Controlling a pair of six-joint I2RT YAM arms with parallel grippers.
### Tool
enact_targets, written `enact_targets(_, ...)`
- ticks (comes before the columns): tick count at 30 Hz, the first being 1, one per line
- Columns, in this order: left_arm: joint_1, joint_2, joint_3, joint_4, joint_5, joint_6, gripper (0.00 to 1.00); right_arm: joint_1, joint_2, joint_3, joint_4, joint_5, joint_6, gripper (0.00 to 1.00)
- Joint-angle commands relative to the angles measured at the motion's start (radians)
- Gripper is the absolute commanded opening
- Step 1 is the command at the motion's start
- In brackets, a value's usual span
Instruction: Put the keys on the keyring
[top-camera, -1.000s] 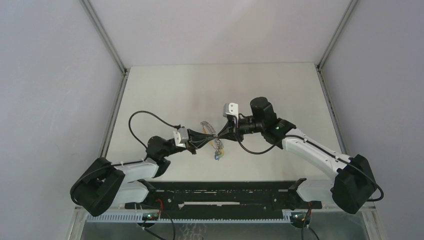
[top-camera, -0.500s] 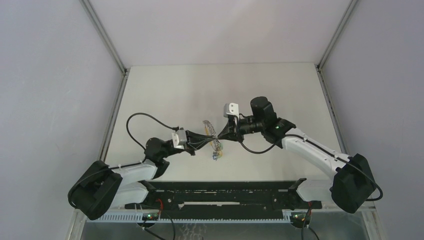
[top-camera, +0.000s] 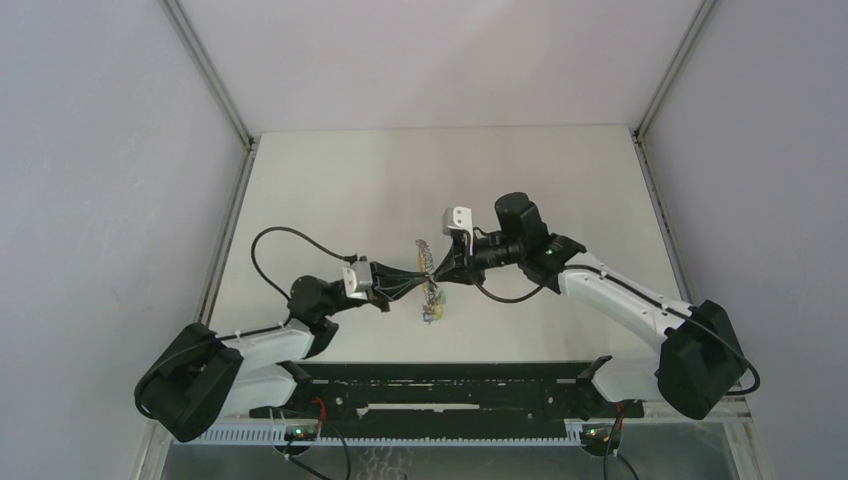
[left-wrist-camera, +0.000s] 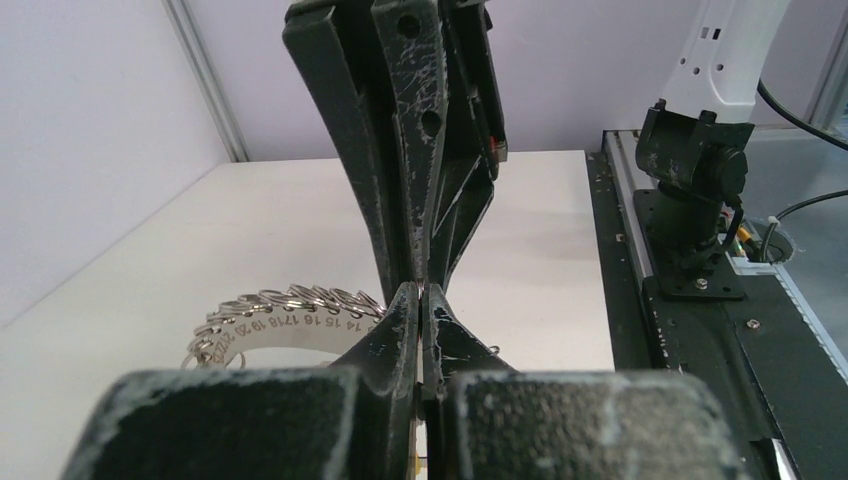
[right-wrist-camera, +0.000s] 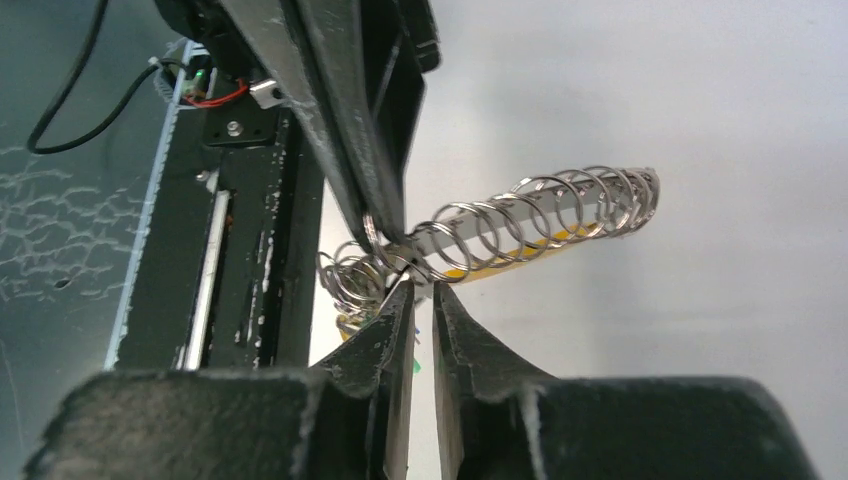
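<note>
The keyring (right-wrist-camera: 520, 225) is aloft, its coil running out sideways from my two tips, which meet nose to nose. My left gripper (left-wrist-camera: 421, 300) is pressed together, pinching one loop. My right gripper (right-wrist-camera: 418, 292) shows a thin slit; I cannot tell if it grips. The keys (top-camera: 432, 312) dangle just below the tips.
</note>
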Motion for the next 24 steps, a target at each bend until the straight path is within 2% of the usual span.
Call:
enact_targets(1,-0.005,-0.029,-0.021,0.097,-0.008,0.004,0.00,-0.002,-0.024,0.035,-0.019,0.093,0.000,0.16)
enact_targets(9,-0.005,-0.003,-0.022,0.096,-0.039,0.002,0.00,-0.004,-0.139,-0.006,-0.028,0.382,0.070,0.29)
enact_targets(10,-0.005,0.001,-0.022,0.096,-0.043,0.002,0.00,-0.005,-0.156,-0.017,-0.018,0.400,0.083,0.32)
enact_targets(11,-0.005,0.007,-0.022,0.096,-0.045,0.003,0.00,-0.004,-0.169,-0.026,-0.012,0.414,0.098,0.41)
enact_targets(12,-0.005,0.011,-0.021,0.096,-0.052,0.002,0.00,-0.005,-0.180,-0.035,-0.007,0.419,0.110,0.46)
enact_targets(19,-0.005,0.032,-0.024,0.093,-0.061,-0.002,0.00,0.007,-0.281,-0.151,0.100,0.390,0.165,0.49)
enact_targets(24,-0.005,0.015,-0.021,-0.009,-0.107,0.028,0.00,0.019,-0.283,-0.167,0.096,0.444,0.194,0.49)
